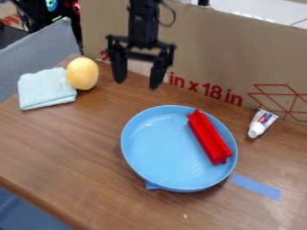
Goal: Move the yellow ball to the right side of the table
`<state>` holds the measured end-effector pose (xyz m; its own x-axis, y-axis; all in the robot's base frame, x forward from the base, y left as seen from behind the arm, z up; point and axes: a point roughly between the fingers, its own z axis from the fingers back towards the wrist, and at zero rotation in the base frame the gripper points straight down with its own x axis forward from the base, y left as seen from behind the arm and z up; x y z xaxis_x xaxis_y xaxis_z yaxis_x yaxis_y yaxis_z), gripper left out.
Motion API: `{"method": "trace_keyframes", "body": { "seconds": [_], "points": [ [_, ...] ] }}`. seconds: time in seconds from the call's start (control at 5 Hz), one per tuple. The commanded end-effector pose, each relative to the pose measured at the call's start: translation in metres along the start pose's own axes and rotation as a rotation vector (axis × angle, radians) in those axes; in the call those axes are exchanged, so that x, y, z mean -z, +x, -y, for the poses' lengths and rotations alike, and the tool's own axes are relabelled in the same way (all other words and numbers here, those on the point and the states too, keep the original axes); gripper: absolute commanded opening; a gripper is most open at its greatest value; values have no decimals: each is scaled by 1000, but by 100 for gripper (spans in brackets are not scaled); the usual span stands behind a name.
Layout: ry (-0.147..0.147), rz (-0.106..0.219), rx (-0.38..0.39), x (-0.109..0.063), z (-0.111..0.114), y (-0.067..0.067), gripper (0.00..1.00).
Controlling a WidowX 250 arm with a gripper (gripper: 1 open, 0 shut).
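**Yellow ball waits at the left, gripper closing the gap**

Yellow ball sits on the left part of the table, touching the light blue folded cloth on its left side, with the cardboard box wall standing behind it. From the single camera view, the gripper hangs pointing straight down just to the right of the ball, its dark fingers spread wide with nothing between them. That wide stance makes sense to me: the ball is rounded and fairly plump, so the fingers would need all their spread to drop around it. The gripper is beside the ball, not over it, so I'd judge the reach is not finished.

The right side, where the ball is meant to go, is busier. A blue plate holds a red block lying along its right half, a small white tube lies near the box wall, and a strip of blue tape is stuck to the wood by the plate's rim (a marker, perhaps).

The ball itself looks smooth and yellow-orange, slightly egg-shaped, with a soft shine. It would likely roll if nudged.
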<state>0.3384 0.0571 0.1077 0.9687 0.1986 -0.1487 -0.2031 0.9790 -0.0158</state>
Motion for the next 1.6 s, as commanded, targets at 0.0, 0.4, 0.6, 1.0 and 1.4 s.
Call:
{"method": "trace_keyframes", "body": {
  "seconds": [0.0, 0.4, 0.6, 1.0, 1.4],
  "points": [
    [-74, 60, -52, -9, -35, 1, 100],
    [-23, 72, -9, -11, -76, -7, 100],
    [-9, 62, 4, 0, -85, 21, 100],
    [8, 102, 53, -2, -107, 56, 100],
    [46, 177, 55, 20, -121, 71, 100]
  ]
}}
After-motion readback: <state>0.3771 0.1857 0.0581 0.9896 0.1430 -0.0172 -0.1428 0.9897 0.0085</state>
